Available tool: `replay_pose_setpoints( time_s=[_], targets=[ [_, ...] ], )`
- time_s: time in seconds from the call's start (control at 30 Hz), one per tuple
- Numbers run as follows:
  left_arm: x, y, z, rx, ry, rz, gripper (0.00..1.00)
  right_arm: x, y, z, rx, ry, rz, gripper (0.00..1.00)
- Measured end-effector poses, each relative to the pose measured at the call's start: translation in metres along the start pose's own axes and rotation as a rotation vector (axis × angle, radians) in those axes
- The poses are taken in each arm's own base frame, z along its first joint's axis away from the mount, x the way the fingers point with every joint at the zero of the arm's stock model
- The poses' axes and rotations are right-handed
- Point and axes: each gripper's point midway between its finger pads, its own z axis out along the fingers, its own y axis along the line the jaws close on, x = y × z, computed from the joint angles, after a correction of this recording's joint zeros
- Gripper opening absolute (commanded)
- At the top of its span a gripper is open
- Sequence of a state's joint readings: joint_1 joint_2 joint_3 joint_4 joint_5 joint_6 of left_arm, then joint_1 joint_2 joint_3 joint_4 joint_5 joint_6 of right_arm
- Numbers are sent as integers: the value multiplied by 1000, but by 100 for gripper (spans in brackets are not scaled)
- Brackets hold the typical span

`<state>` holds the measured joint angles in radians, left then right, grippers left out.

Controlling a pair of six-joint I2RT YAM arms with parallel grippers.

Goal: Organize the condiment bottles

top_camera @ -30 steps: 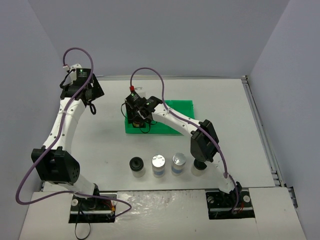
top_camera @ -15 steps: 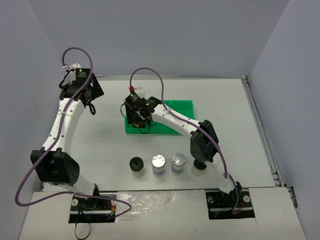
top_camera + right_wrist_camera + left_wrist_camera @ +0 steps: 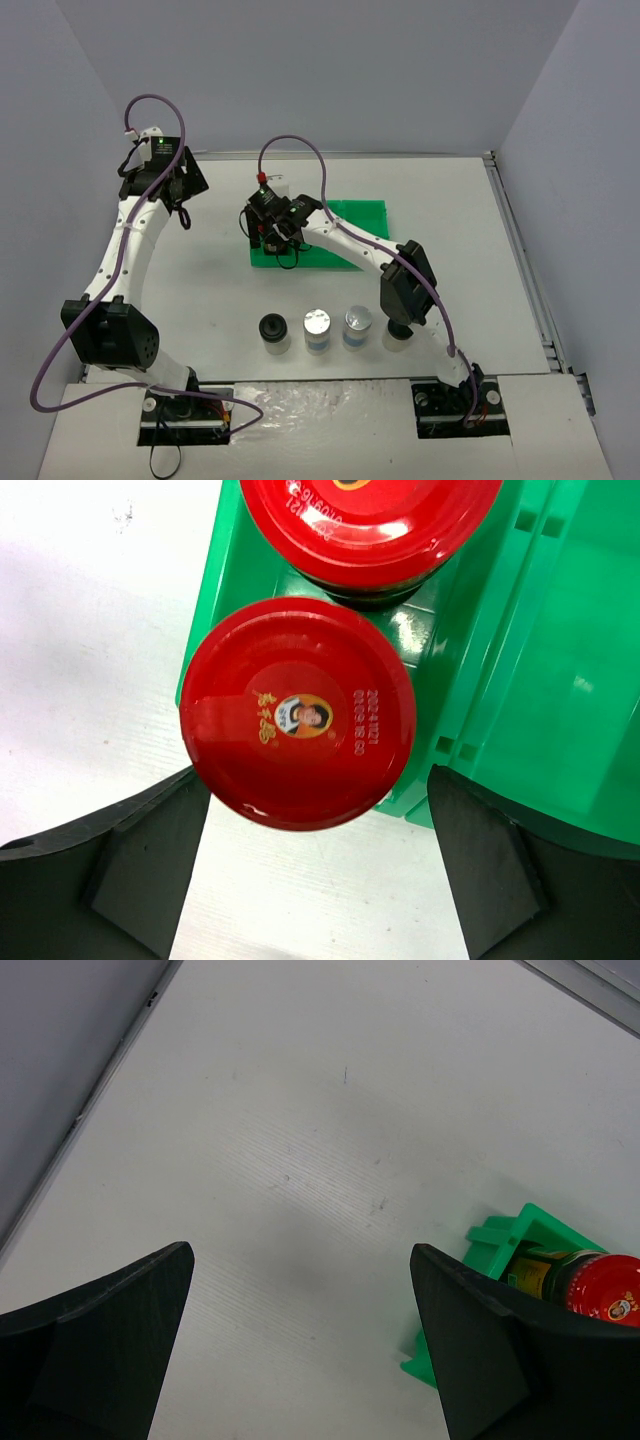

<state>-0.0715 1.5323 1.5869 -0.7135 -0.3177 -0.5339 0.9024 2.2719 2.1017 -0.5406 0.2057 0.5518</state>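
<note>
The red-capped jar (image 3: pixel 298 712) stands upright in the end compartment of the green tray (image 3: pixel 520 680), cap facing straight up. A second red-capped jar (image 3: pixel 370 520) stands just beside it, apparently in the same compartment.

Your right tool (image 3: pixel 315 775) hangs directly over the first jar, jaws spread wider than the cap. Green shows between the cap and one finger, so I judge the jar free, not gripped. Its long axis is vertical and at an angle to the tool. The clean way off is straight up, and any sideways drift risks clipping the cap or the neighbouring jar.

The other jars stand in a row on the counter (image 3: pixel 300 1110), nearer your arm bases:
- a black-capped jar (image 3: pixel 272 328)
- one silver-capped jar (image 3: pixel 316 322)
- a second silver-capped jar (image 3: pixel 358 320)
- a fourth jar (image 3: pixel 397 338), partly hidden under the right arm's elbow

All are upright, so each calls for a top-down approach.

Your right tool is the nearer one to that row. Your left tool (image 3: pixel 300 1250) is wide and holds nothing, well apart from both at the counter's far left.
</note>
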Motion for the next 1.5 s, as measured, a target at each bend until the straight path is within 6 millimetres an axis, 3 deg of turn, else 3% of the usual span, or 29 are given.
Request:
replay_pose_setpoints(
  time_s=[0.27, 0.4, 0.5, 0.63, 0.73, 0.87, 0.93, 1.1, 1.27, 1.5],
  targets=[
    [5, 1, 1, 1, 12, 4, 88, 0, 2, -3, 3, -7, -6, 88],
    [5, 0, 1, 4, 13, 4, 88, -5, -4, -15, 25, -18, -7, 88],
    [7, -1, 0, 14, 17, 3, 87, -15, -11, -37, 42, -42, -4, 89],
    [19, -2, -4, 40, 43, 8, 87, -40, -25, -82, 64, -123, 24, 91],
    [35, -5, -13, 57, 69, 31, 87, -52, -47, -120, 99, -183, 63, 92],
    [57, -22, -34, 111, 100, 89, 87, -50, -97, -144, 178, -193, 123, 92],
    [71, -36, -49, 155, 111, 127, 87, -49, -122, -143, 221, -192, 156, 92],
    [117, -51, -89, 239, 174, 208, 87, -25, -176, -123, 344, -117, 186, 93],
    [166, -44, -116, 264, 263, 283, 87, -9, -196, -111, 389, -71, 193, 93],
    [233, -26, -144, 255, 371, 413, 87, 0, -208, -105, 398, -55, 206, 93]
  ],
)
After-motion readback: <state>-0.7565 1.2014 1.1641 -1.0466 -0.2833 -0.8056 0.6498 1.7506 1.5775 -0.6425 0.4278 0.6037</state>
